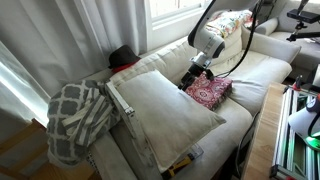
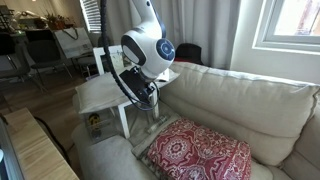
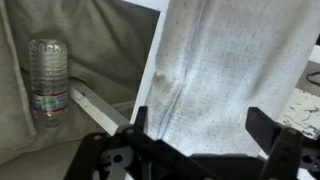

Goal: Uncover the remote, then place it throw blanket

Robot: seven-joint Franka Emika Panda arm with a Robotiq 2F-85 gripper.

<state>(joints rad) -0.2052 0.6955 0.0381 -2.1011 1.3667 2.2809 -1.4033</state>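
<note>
Room: living rm, beige sofa (image 1: 255, 75) under a window, pale curtains (image 1: 60, 40) behind it.
Gripper (image 3: 195, 112): jaws at their widest, nothing betw them. I've got it hanging over the sofa seat, seen in both exterior views.
Right below: whitish fabric (image 3: 230, 60) fills most of the wrist view; can't tell if the fingers touch it.
Bottle (image 3: 48, 80): clear plastic w/ label, on beige upholstery at the left of the wrist view, just beside a white bar (image 3: 95, 102).
Red pillow (image 2: 200, 150): patterned, lying on the seat near the gripper, apart from it.
Big cushion (image 1: 165, 105): pale, resting against the white side table, betw gripper and sofa arm.
Throw blanket (image 1: 75, 120): grey/white pattern, bunched over the sofa arm, well apart from the gripper.
Side table (image 2: 105, 95): white, at the sofa end on the seat.
Remote: I can't see it in any view, so can't tell where it lies.
</note>
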